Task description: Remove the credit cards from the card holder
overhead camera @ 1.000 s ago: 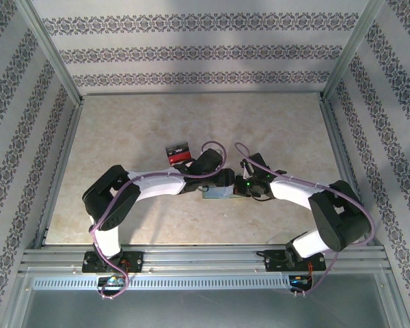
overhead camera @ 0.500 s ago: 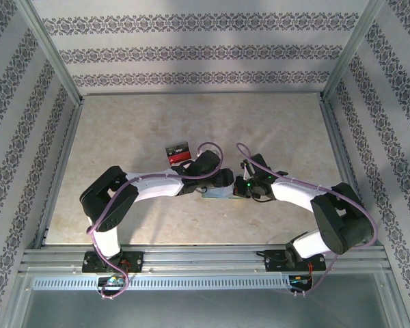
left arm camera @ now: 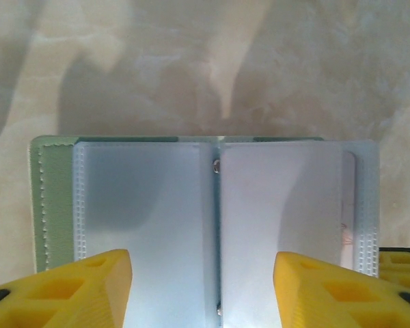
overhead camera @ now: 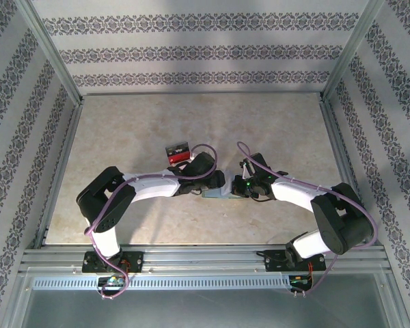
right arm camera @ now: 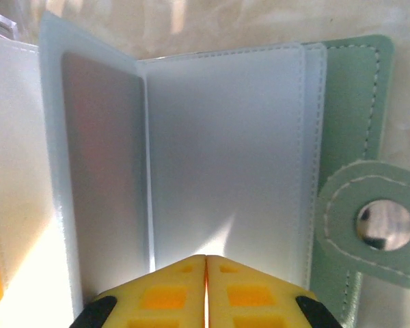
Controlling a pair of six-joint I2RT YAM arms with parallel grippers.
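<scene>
My left arm has drifted slightly toward the tabletop's [overhead camera: 191,123] left edge while the card holder [overhead camera: 214,194] stays near its middle, so the credit cards [right arm camera: 102,178] are not out yet. The holder lies open, pale teal, with clear sleeves up and one greyish card inside. My left gripper [left arm camera: 205,273] gapes over it; my right gripper [right arm camera: 205,277] is pressed closed at a sleeve's edge.

Pale walls with dark floral bands [overhead camera: 191,48] are enclosing the beige marbled table [overhead camera: 123,130] (soft shadows are lying across it), while silver aluminium rails [overhead camera: 205,256] are framing its edges.
</scene>
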